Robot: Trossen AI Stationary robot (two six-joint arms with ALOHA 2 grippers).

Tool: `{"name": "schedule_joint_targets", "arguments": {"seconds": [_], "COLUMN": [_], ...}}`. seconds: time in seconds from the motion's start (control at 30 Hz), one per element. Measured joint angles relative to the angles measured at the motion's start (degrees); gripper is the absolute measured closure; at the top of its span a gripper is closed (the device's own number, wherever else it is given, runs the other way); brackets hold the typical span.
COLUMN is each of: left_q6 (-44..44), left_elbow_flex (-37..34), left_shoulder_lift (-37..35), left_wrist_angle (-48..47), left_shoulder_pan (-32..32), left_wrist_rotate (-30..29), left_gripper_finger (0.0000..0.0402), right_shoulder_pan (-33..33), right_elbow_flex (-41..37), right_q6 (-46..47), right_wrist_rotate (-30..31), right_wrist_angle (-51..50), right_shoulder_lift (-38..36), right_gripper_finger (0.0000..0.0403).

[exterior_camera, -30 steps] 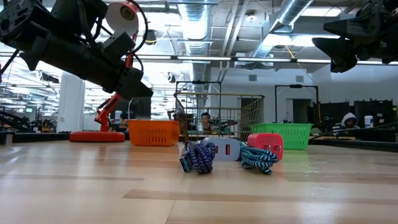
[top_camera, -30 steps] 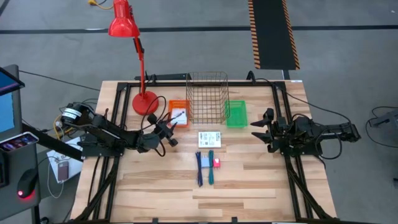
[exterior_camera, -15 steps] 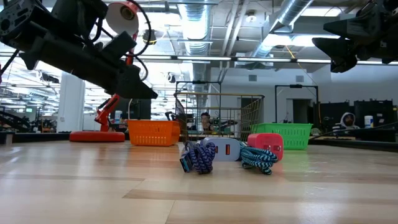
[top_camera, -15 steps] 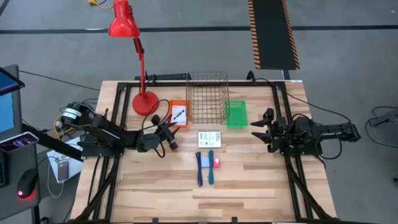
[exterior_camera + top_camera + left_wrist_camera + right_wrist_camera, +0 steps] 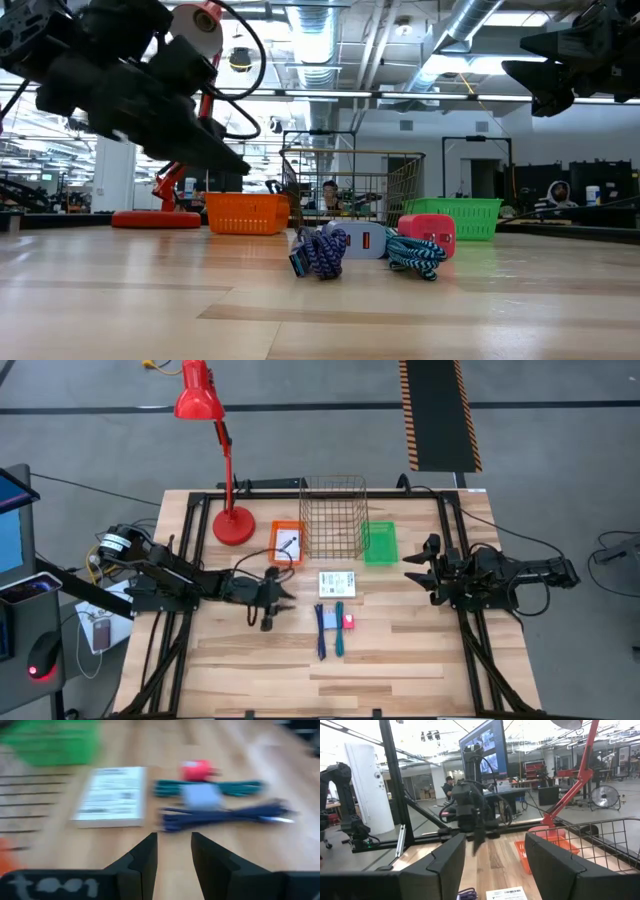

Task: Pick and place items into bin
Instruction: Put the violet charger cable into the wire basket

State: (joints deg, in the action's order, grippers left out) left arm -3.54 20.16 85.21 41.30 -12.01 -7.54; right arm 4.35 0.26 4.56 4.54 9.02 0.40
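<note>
Left tool [image 5: 275, 603] back from orange bin [image 5: 287, 543]

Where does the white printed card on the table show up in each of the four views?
High view: white printed card at table centre, before the wire basket.
Low view: not discernible.
Left wrist view: card beyond the left gripper.
Right wrist view: card edge, bottom.
Shared landmark: wire basket.
</note>
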Motion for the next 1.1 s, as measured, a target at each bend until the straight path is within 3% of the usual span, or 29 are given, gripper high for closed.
{"name": "schedule_joint_targets", "arguments": {"seconds": [0.1,0.23,0.6,0.93,1.1], "left_q6": [-0.49,-0.53,-1.85,-2.01,-8.13], "left_elbow_flex": [0.0,0.0,0.0,-0.02,0.0], "left_shoulder_lift": [0.0,0.0,0.0,0.0,1.94], "left_wrist_angle": [0.02,0.02,0.2,0.5,4.69], "left_shoulder_pan": [-1.78,-4.92,-11.06,-12.92,-12.92], "left_wrist_rotate": [5.61,7.14,2.83,-1.22,-1.33], "left_gripper_finger": [0.0292,0.0292,0.0292,0.0292,0.0292], "right_shoulder_pan": [-0.01,-0.01,-0.01,0.0,0.0], "right_elbow_flex": [0.01,0.01,0.01,0.01,0.01], "right_q6": [0.0,0.0,0.0,0.0,0.0], "right_wrist_rotate": [0.01,0.02,0.02,0.01,0.01], "right_wrist_angle": [0.0,0.0,-0.02,0.0,-0.02], "right_shoulder_lift": [0.0,0.0,0.0,0.0,0.0], "right_gripper_finger": [0.0204,0.0204,0.0204,0.0204,0.0204]}}
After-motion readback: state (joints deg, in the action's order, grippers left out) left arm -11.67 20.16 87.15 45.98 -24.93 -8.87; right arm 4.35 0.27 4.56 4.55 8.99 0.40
